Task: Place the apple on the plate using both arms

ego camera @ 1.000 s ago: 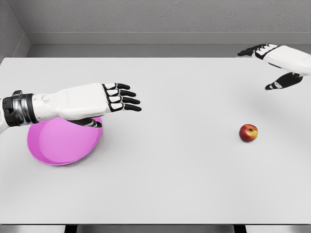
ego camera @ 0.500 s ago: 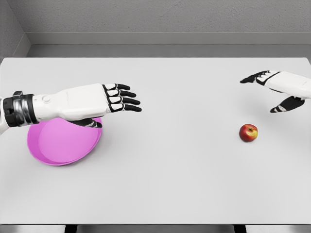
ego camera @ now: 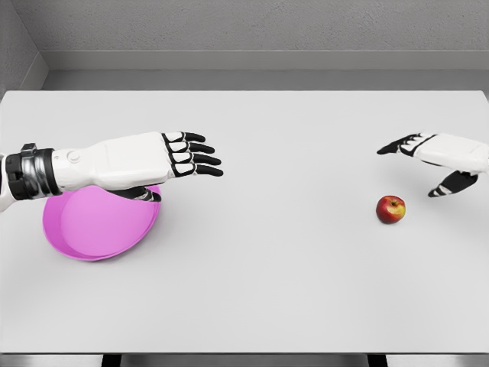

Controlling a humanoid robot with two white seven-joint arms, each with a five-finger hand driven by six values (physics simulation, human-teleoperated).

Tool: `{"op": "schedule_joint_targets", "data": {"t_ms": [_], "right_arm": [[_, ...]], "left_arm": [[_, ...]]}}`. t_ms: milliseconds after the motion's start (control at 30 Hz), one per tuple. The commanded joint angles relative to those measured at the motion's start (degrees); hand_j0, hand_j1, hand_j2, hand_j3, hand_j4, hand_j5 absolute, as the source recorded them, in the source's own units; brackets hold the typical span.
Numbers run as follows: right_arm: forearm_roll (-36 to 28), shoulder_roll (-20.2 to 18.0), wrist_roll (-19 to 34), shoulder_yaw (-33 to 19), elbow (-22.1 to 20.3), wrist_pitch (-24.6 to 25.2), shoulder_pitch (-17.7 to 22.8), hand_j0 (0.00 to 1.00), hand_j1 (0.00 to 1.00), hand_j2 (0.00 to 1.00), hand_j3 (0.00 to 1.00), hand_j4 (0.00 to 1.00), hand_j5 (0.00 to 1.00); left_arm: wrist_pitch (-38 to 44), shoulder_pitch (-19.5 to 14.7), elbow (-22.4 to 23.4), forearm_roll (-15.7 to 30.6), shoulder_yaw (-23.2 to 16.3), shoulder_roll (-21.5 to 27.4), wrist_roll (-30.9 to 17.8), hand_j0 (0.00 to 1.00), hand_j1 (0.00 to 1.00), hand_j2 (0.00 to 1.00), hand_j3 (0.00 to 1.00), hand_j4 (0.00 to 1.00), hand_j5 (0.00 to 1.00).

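A red and yellow apple lies on the white table at the right. My right hand hovers just above and to the right of it, fingers spread and holding nothing, a short gap off the fruit. A pink plate sits at the left. My left hand reaches out flat over the plate's far right rim, fingers extended, with its thumb tucked down by the rim.
The white table ends in a front edge near the bottom of the view. A grey wall runs behind its far edge.
My right hand has come down and toward me from the far right corner, ending close over the apple. The left arm, plate and apple have stayed put.
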Motion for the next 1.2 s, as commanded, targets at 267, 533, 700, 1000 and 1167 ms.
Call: {"op": "schedule_joint_targets", "data": {"t_ms": [267, 533, 700, 1000, 1167], "right_arm": [[-0.34, 0.08, -0.02, 1.40, -2.19, 0.16, 2.29, 1.00, 1.00, 1.00, 1.00, 1.00, 1.00], [-0.34, 0.26, -0.02, 2.28, -2.19, 0.16, 4.39, 1.00, 1.00, 1.00, 1.00, 1.00, 1.00], [-0.34, 0.43, -0.02, 2.19, -2.19, 0.16, 4.48, 1.00, 1.00, 1.00, 1.00, 1.00, 1.00], [-0.34, 0.52, -0.02, 2.28, -2.19, 0.16, 4.48, 0.98, 0.98, 0.98, 0.98, 0.98, 0.98], [-0.34, 0.52, -0.02, 2.28, -2.19, 0.16, 4.48, 0.93, 0.93, 0.93, 0.93, 0.93, 0.93]], "left_arm": [[0.04, 0.09, 0.00, 0.29, 0.11, 0.01, 0.03, 1.00, 1.00, 1.00, 1.00, 1.00, 1.00], [0.04, 0.18, 0.00, 0.38, 0.03, -0.07, 0.03, 1.00, 1.00, 1.00, 1.00, 1.00, 1.00], [0.04, 0.18, 0.00, 0.38, 0.03, -0.16, 0.03, 1.00, 1.00, 1.00, 1.00, 1.00, 1.00], [0.04, 0.18, -0.09, 0.29, 0.03, -0.25, 0.03, 1.00, 1.00, 1.00, 1.00, 1.00, 1.00], [0.04, 0.18, -0.09, 0.29, -0.24, -0.34, 0.03, 1.00, 1.00, 1.00, 1.00, 1.00, 1.00]]}}
